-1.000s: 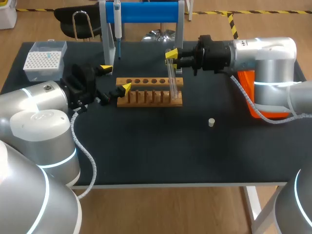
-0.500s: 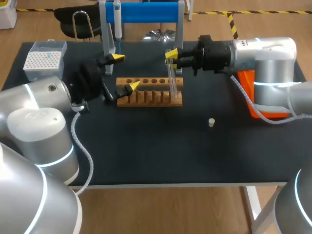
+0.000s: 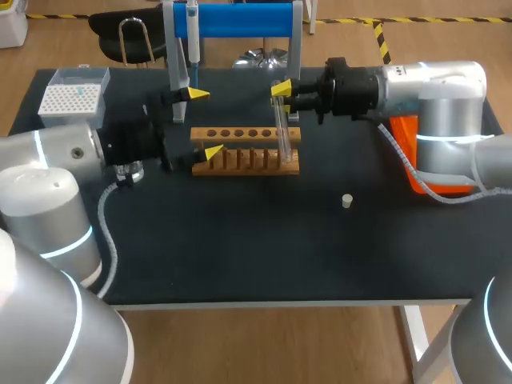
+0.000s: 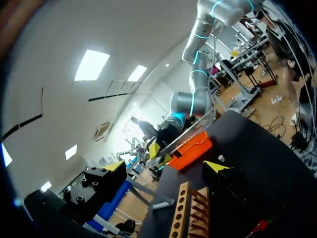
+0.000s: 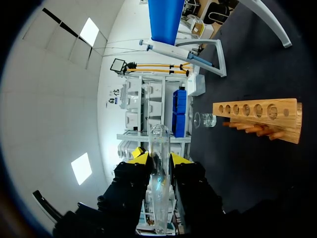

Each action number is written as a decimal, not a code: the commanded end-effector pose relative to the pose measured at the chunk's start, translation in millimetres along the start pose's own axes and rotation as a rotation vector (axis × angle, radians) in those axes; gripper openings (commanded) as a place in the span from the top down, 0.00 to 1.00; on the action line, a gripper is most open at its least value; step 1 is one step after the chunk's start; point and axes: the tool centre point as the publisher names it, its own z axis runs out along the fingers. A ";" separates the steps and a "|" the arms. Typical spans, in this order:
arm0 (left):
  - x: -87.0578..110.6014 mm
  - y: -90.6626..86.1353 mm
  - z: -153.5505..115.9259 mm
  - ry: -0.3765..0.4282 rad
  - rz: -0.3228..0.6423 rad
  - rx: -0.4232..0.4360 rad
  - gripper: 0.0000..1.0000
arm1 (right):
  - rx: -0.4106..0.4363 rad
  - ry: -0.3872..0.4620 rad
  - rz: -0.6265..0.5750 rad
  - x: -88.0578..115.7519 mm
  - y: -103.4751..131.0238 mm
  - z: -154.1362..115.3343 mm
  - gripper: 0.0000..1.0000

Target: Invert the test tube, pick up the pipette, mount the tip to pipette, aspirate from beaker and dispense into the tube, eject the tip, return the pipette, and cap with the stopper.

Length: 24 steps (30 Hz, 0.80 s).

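At the far left the tip box (image 3: 74,98) sits with its grid of tips, none of them mounted yet as far as I can judge. My left gripper (image 3: 204,122) hangs just off the left end of the wooden rack (image 3: 245,152), fingers spread wide and holding nothing. The beaker (image 5: 208,119) stands by that same end of the rack, partly under my left arm in the head view. Behind it the pipette (image 3: 192,40) hangs on the blue stand (image 3: 240,20), so I take picking it up as not yet done, and with it mounting the tip, aspirating, dispensing, ejecting and returning.

Further right, my right gripper (image 5: 159,156) is clamped on the test tube (image 3: 282,132) near one end, one finger on each side. The tube is held roughly level in the air, well above the right end of the rack, its free end pointing to the front. Neither end is up, nor is it seated, so I judge the inverting step is the one in hand. The stopper (image 3: 347,201) lies alone on the table, well apart from the rack, so capping is still to come.

I can make out no readable label or writing on any of these things
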 end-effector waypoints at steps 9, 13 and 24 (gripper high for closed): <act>3.9 -8.5 14.8 -0.033 0.736 0.035 0.00 | -0.003 -0.003 0.000 0.8 -0.9 -0.1 1.00; 5.3 -11.1 23.4 -0.015 0.796 0.057 0.00 | -0.003 -0.003 0.000 0.8 -0.9 -0.1 1.00; 13.4 -14.8 43.8 0.034 0.870 0.178 0.00 | -0.003 -0.003 0.000 0.8 -0.9 -0.1 1.00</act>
